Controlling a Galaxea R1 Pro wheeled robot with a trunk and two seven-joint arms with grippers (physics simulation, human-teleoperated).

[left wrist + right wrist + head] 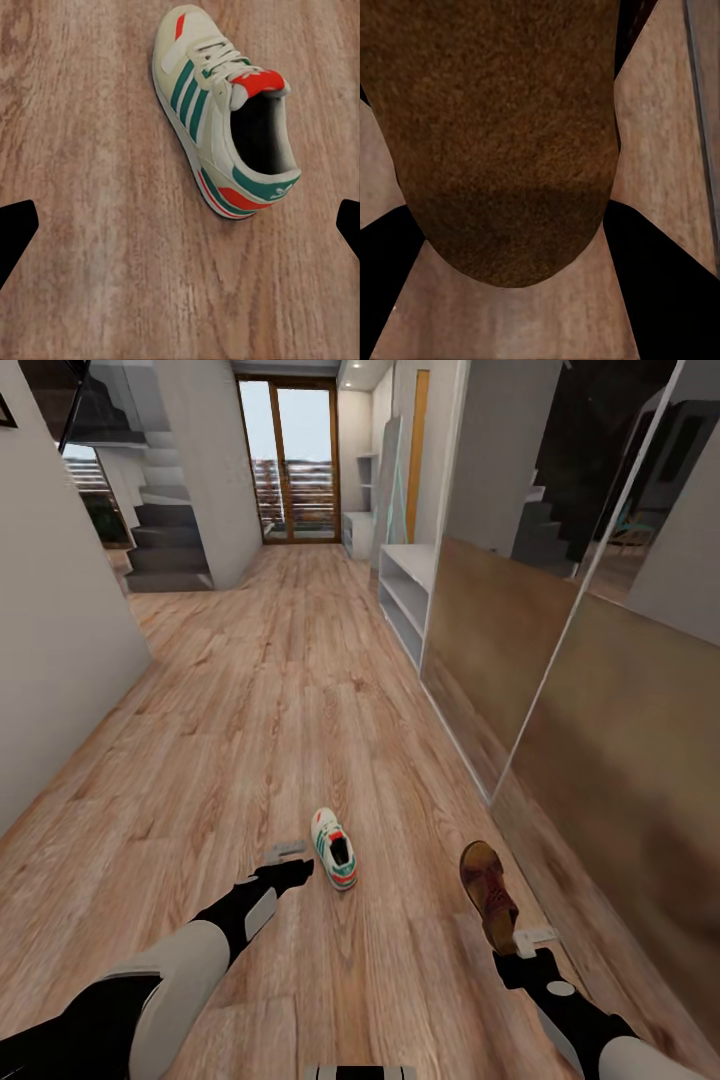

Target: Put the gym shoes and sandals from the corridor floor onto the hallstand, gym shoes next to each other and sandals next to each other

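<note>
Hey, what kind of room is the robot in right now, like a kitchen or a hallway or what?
Most likely a home hallway: a long wood-plank floor runs to glazed balcony doors, with stairs on one side and a white shelf unit along the mirrored wall. A gym shoe and a sandal lie on the floor.

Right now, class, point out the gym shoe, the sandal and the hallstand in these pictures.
gym shoe (225, 112): left wrist view, on its striped side panel.
sandal (488, 887): head view, on its brown insole.
hallstand (412, 565): head view, on its white bench top.
</note>
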